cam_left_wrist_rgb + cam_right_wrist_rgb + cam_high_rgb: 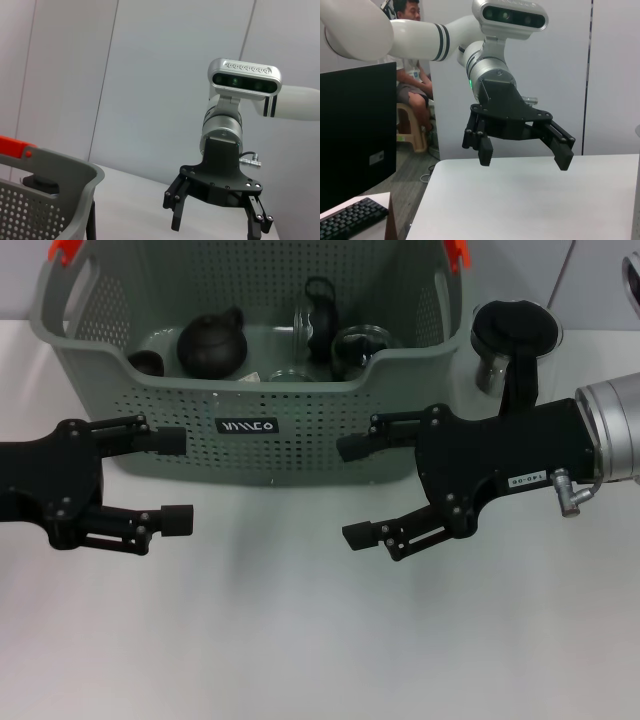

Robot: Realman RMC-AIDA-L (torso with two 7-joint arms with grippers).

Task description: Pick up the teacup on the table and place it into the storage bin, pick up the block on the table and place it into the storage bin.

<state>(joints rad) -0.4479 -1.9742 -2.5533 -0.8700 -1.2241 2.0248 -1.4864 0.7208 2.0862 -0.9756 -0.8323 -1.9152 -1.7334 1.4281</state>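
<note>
- Storage bin sits at 12 o'clock on the bench, just beyond both grippers; dark teapot-like pot, glass pieces and a small dark cup already lie inside.
- No teacup or block visible on the bench; likely both are already in the bin.
- Left gripper hovers at 9 o'clock, right gripper at 3 o'clock, about equally near the bin front.
- Both sets of jaws spread wide, holding nothing, touching nothing.
- Glass jug with black lid stands beside the bin at 1 o'clock.
</note>
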